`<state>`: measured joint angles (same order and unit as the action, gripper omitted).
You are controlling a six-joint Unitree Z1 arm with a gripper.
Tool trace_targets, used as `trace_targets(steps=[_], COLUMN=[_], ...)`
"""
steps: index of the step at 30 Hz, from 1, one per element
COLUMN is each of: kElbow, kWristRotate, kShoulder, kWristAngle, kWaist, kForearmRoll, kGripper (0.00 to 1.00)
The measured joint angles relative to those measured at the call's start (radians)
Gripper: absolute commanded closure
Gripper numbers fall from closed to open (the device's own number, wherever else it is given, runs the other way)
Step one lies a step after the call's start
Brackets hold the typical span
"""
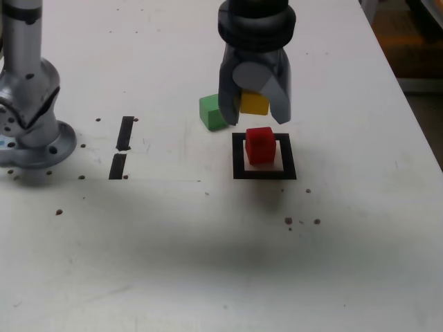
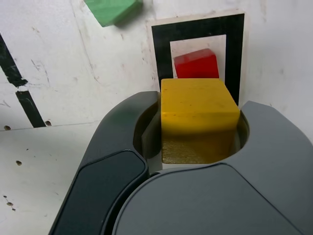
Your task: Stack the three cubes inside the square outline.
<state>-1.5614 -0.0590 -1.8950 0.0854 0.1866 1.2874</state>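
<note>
Nearby, green cube (image 1: 214, 112), clear of the fingers (image 1: 228, 111)

The arm's base (image 1: 31, 104) is a silvery grey metal column that widens into a round flange on the table, with small dark bolt holes around the flange and a dark V-shaped seam on its side. The gripper (image 1: 255, 104) hangs from a thick black ribbed collar (image 1: 256, 24). Its body is glossy dark grey, with a lighter grey rounded plate on the front. In the wrist view the two fingers (image 2: 112, 166) are broad, smooth, curved shells of dark grey plastic with a darker inset panel.
</note>
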Motion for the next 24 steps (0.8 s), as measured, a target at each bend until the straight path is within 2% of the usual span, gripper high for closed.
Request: trace_targets(steps=[10,18,24], kElbow=[-0.002,0.011,0.027], kWristRotate=[0.000,0.002,0.002], kShoulder=[-0.059,-0.083,-0.093], kWristAngle=[-0.038,-0.065,-0.067], kWaist=[-0.029,-0.042,-0.054], kForearmRoll=[-0.040,-0.063,-0.067], kGripper=[0.74,0.64,0.60])
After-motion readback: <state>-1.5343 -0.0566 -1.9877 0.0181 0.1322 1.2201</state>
